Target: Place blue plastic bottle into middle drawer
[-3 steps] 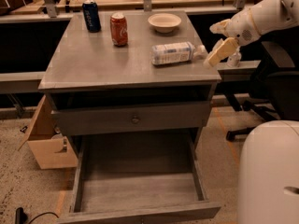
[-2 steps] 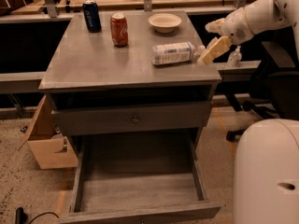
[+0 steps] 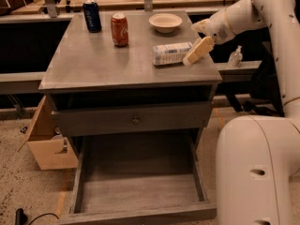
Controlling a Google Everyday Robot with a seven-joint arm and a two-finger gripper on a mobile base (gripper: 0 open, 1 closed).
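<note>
The blue plastic bottle [image 3: 171, 53] lies on its side on the grey cabinet top [image 3: 108, 64], near the right edge, with its cap end pointing right. My gripper [image 3: 198, 50] hangs from the white arm at the right, level with the bottle and right at its cap end. The middle drawer [image 3: 140, 191] is pulled out low at the front, with nothing in it. It lies well below and in front of the bottle.
A dark blue can [image 3: 92, 15], a red can [image 3: 119, 29] and a white bowl [image 3: 165, 22] stand at the back of the cabinet top. A shut drawer front with a knob [image 3: 136, 120] is above the open drawer. A cardboard box [image 3: 47, 144] stands at the left. My white arm [image 3: 258, 168] is at the right.
My gripper has moved left, from beyond the cabinet's right edge up to the bottle's cap end. The bottle and drawer have not moved.
</note>
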